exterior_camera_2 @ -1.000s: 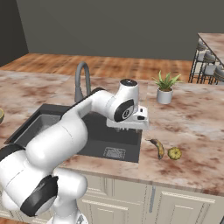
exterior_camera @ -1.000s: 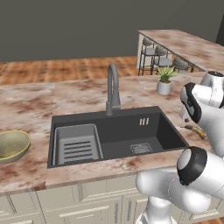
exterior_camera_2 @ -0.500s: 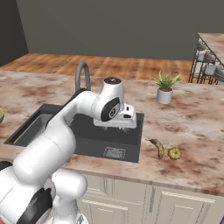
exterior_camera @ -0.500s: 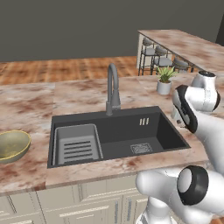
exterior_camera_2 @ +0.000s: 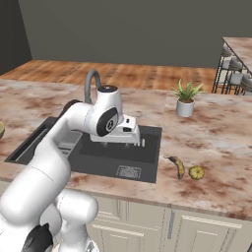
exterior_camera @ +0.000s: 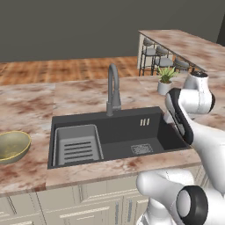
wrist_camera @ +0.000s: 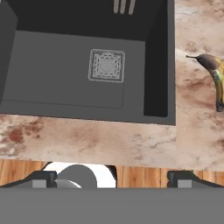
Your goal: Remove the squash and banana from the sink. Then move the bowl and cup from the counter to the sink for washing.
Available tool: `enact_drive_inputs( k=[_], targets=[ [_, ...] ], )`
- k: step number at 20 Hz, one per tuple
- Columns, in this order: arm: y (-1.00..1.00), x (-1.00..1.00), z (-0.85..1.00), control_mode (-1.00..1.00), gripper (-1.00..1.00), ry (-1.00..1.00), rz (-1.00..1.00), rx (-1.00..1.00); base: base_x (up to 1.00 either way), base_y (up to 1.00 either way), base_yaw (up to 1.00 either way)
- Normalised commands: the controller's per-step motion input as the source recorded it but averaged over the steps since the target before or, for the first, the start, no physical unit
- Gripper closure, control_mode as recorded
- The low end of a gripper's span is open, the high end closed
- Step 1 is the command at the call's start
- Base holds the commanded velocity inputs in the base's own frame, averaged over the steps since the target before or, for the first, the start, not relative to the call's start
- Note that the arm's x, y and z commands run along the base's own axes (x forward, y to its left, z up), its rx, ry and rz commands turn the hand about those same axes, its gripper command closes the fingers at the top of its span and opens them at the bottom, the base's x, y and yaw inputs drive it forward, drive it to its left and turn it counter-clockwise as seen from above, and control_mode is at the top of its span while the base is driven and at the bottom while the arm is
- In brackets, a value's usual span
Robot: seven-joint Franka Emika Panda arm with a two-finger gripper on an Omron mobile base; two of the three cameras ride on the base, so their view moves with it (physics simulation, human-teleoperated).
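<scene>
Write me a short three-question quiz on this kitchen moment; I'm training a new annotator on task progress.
1. True or false: the banana and squash lie in the sink.
2. Where is the bowl? A) in the sink B) on the counter beside the sink's ribbed tray C) in the gripper
3. Is the gripper holding anything?

Key: 1. False, both lie on the counter. 2. B. 3. No, open and empty.

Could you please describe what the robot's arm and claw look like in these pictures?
The glossy white arm is built of rounded, tube-like segments with dark grey joint rings and round dark end caps. Its claw has a boxy white body and two small dark fingertips. No cables are visible, but a small white marking shows on one dark cap.
</scene>
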Motion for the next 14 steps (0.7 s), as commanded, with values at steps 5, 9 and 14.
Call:
enact_drive_inputs(
  k=[5, 9, 14],
  targets=[
    [0.43, -0.16, 0.01, -1.0, -1.0, 0.0, 0.0, 0.0, 0.0, 0.0, 0.0],
    [0.44, -0.18, 0.01, -1.0, -1.0, 0.0, 0.0, -0.01, 0.0, 0.0, 0.0],
    [0.43, -0.15, 0.04, -1.0, -1.0, 0.0, 0.0, 0.0, 0.0, 0.0, 0.0]
  ],
)
